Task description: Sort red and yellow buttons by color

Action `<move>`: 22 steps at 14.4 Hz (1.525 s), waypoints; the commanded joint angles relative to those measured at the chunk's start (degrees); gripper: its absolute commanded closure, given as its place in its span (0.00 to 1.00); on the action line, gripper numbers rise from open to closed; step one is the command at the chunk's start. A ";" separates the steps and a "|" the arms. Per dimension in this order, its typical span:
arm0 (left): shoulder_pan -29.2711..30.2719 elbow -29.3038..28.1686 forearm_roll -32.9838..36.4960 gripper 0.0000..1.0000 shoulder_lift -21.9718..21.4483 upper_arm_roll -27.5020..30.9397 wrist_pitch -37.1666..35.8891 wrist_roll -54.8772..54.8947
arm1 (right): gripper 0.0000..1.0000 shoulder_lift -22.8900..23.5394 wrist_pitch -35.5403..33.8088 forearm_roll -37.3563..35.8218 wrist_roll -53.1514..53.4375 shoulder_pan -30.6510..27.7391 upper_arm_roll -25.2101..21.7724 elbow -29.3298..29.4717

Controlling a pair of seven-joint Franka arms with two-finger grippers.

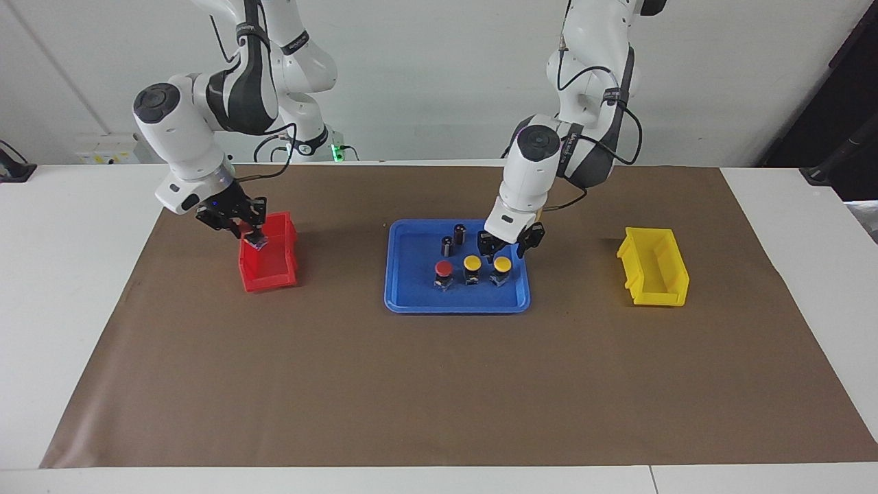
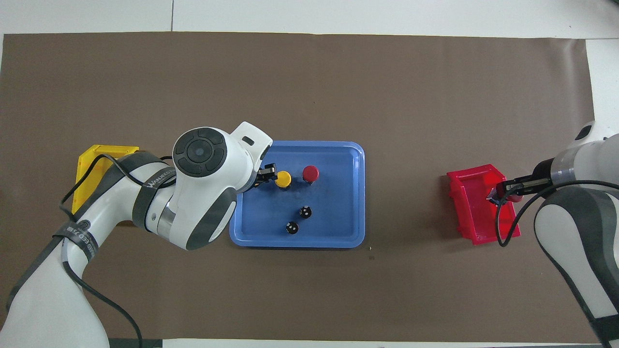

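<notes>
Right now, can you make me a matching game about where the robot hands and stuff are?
1 left gripper
2 right gripper
3 yellow bin
4 dark cylinders

A over the red bin
B standing in the blue tray
C over a yellow button
D toward the left arm's end of the table

Pairs: 1-C, 2-A, 3-D, 4-B

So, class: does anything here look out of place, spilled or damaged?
Nothing stands out. The blue tray holds one red button, two yellow buttons and two dark cylinders, all upright. The red bin and yellow bin sit upright and unbroken.
</notes>
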 commanded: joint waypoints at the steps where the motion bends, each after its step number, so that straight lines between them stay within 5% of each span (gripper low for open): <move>1: -0.74 -1.00 0.06 0.27 1.34 0.61 2.48 -1.05 | 0.83 -1.10 2.69 0.21 -0.76 -0.64 0.77 -3.70; 12: -0.66 0.40 0.06 0.33 1.87 0.79 2.40 -1.49 | 0.81 -2.24 10.78 0.13 -1.02 -0.47 0.77 -12.76; 14: -0.57 0.67 -0.03 0.38 1.96 0.79 2.22 -2.02 | 0.63 -2.41 10.78 0.13 -1.02 -0.47 0.77 -12.77; 16: -0.57 0.67 -0.03 0.45 1.96 0.70 2.22 -2.11 | 0.53 -2.41 10.78 0.13 -1.11 -0.47 0.77 -12.76; 19: -0.48 0.67 0.06 0.72 1.96 0.70 2.57 -2.11 | 0.52 -2.06 9.90 0.13 -1.37 -0.47 0.94 -11.45; 22: -0.30 0.75 -0.03 0.88 1.96 0.61 2.31 -2.19 | 0.51 -1.10 7.46 0.13 -0.94 1.19 1.12 -8.03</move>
